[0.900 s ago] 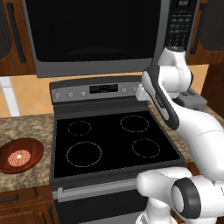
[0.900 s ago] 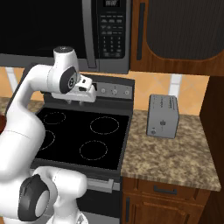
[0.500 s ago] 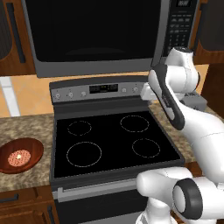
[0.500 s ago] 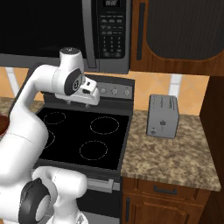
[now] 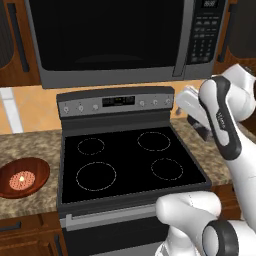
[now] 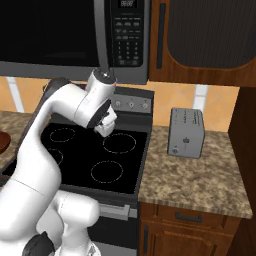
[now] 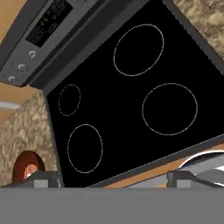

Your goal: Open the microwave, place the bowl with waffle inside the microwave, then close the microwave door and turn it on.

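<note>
Item 1, microwave [image 5: 115, 42]: wide grey-steel unit mounted above the stove [image 5: 130, 160], black glass microwave door [image 5: 107, 35] shut, tall grey handle bar at its right edge, black keypad w/ small display at far right.

Item 2, bowl with waffle [image 5: 23, 177]: shallow glossy reddish-brown bowl, small pale gridded waffle at centre. It sat on the granite counter [image 5: 30, 145] just left of the stove; I also saw it at lower left in hand view [image 7: 27, 165].

Item 3, gripper [image 6: 106, 125]: I had it hanging over the stove's right rear, below the microwave's keypad end, well apart from the bowl across the cooktop. Nothing btwn the fingers; how far apart they stood I couldn't tell.

Misc: grey toaster [image 6: 185, 133] on the counter right of stove; dark wood cabinets [image 6: 205, 35] beside the microwave. Black cooktop w/ four burner rings lay btwn gripper and bowl.
</note>
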{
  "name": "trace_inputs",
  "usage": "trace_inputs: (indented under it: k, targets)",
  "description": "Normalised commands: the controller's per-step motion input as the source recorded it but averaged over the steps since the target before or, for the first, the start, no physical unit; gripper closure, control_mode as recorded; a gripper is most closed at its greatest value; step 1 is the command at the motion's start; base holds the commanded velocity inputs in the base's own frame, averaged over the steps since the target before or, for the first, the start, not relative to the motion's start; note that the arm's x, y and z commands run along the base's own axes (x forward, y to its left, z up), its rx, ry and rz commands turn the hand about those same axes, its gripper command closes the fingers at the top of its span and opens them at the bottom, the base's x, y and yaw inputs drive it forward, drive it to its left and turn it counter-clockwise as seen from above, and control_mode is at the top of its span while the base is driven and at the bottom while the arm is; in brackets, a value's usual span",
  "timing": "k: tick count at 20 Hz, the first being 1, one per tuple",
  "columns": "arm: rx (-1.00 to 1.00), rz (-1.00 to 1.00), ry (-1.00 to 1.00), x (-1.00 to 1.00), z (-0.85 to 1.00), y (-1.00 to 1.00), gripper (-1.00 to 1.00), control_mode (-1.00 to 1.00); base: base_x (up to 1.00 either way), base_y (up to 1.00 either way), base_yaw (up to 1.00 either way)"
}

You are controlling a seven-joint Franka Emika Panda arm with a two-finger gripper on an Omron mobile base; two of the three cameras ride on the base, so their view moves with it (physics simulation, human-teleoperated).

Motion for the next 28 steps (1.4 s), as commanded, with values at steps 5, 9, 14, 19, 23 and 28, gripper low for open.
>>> trace_inputs:
  k: [5, 9, 14, 19, 23, 28]
  targets:
    - [0.64, -0.56, -0.10, 0.00, 0.17, 0.00, -1.00, -1.00, 0.00, 0.00, 0.00]
    - [0.62, -0.47, 0.00, 0.00, 0.78, -0.09, -1.00, -1.00, 0.00, 0.00, 0.00]
    - [0.61, -0.38, 0.03, 0.09, 0.88, -0.09, -1.00, -1.00, 0.00, 0.00, 0.00]
    - [0.68, -0.27, 0.05, 0.15, 0.79, -0.23, -1.00, -1.00, 0.00, 0.00, 0.00]
    - [0.58, -0.03, 0.00, 0.03, 0.20, -0.61, -1.00, -1.00, 0.00, 0.00, 0.00]
    - [0.04, 0.00, 0.00, 0.03, 0.11, -0.21, -1.00, -1.00, 0.00, 0.00, 0.00]
